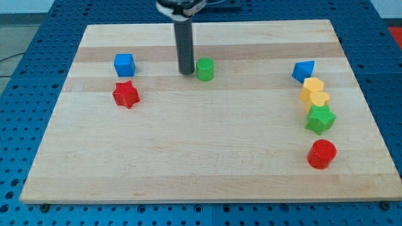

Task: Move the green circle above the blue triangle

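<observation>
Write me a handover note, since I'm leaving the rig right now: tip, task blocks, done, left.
My tip sits just at the view's left of the green circle block, close beside it or touching.
The blue triangle block lies far toward the view's right, topping a column: two yellow blocks, green star, red circle.
Done: tip placed beside the circle.
Left: push the circle toward the view's right until it sits above the triangle.

A: What sort of place are we looking at?

B: A lab or robotics test bench, I'd say. A pale wooden board (207,150) is lying on a blue perforated table (25,94), its grid of mounting holes showing at nine and three o'clock.

A: Anything else pointing that way?

B: A dark cable (12,55) is trailing across the grey area beyond the table at ten o'clock.
</observation>
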`<state>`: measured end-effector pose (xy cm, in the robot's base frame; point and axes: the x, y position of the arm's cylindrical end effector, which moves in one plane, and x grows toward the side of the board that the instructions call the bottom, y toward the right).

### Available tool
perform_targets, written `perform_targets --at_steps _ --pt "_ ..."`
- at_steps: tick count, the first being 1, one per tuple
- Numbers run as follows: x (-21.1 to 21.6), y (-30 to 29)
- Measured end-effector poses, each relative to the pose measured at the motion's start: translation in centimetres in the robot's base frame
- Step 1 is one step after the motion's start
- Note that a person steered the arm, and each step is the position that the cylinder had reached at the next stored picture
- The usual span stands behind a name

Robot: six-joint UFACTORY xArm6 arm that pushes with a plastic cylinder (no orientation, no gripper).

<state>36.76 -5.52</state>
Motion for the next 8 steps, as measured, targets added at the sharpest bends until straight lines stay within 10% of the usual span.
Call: perform_targets --at_steps 2,8 --pt "-2.0 10.4" --pt "-7.3 16.9"
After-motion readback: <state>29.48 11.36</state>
